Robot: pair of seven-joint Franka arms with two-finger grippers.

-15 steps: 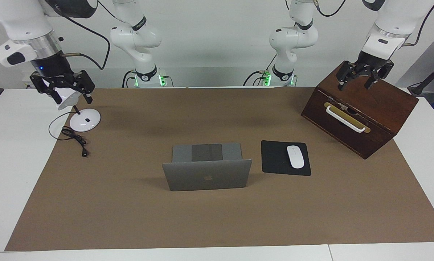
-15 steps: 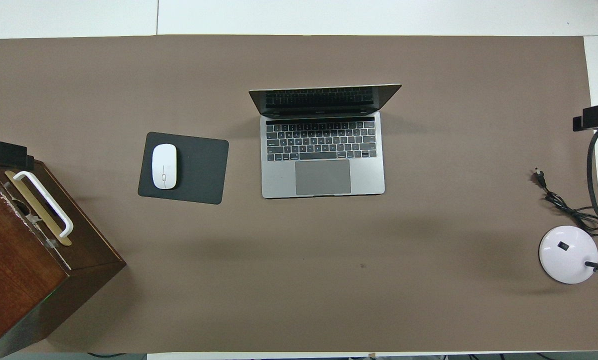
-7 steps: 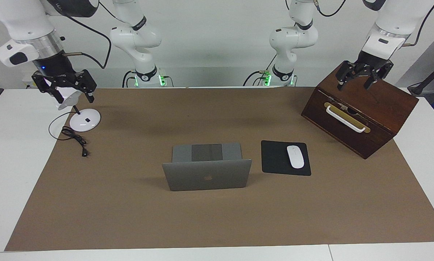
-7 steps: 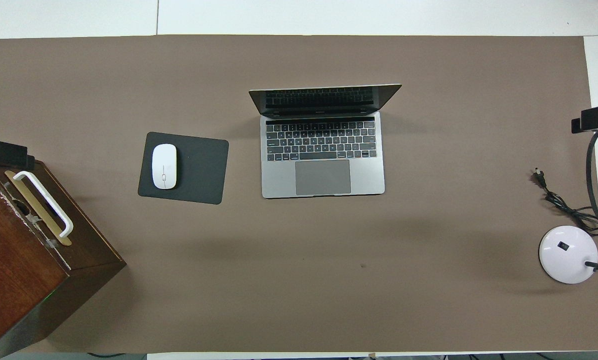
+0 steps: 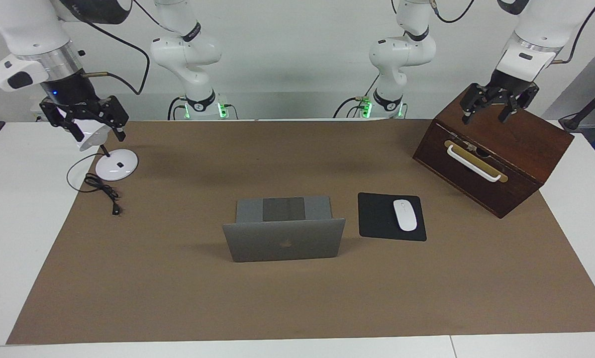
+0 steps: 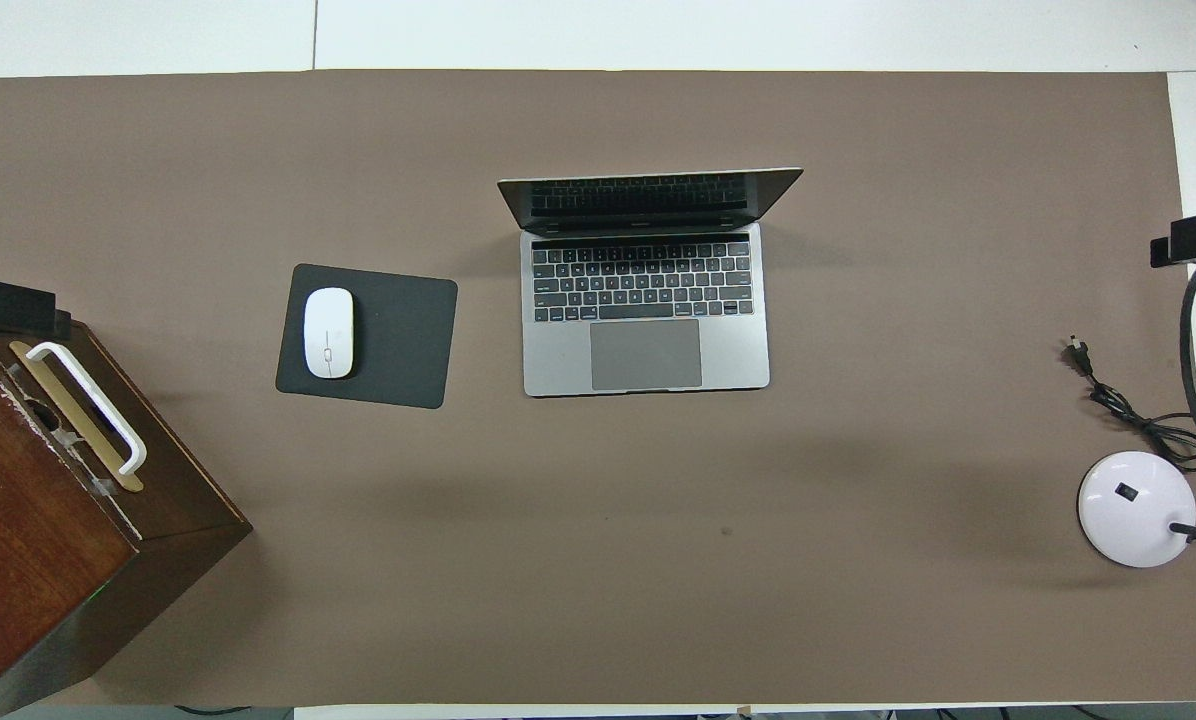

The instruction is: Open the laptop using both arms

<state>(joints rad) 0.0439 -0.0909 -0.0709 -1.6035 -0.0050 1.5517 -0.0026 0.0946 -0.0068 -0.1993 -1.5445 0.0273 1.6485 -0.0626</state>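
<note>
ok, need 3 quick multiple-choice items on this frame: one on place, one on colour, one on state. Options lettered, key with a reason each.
1. Where is the mouse?
A. on the black mouse pad
B. on the laptop
C. on the wooden box

2. What colour is the lamp base?
A. black
B. white
C. red

3. What state is the laptop in?
A. shut flat
B. lid up, keyboard showing
C. held in a gripper

Key:
1 A, the mouse lies on the pad beside the laptop.
2 B, the round base is white.
3 B, the lid stands up. The left gripper is over the wooden box, the right gripper over the lamp, both with fingers spread.
</note>
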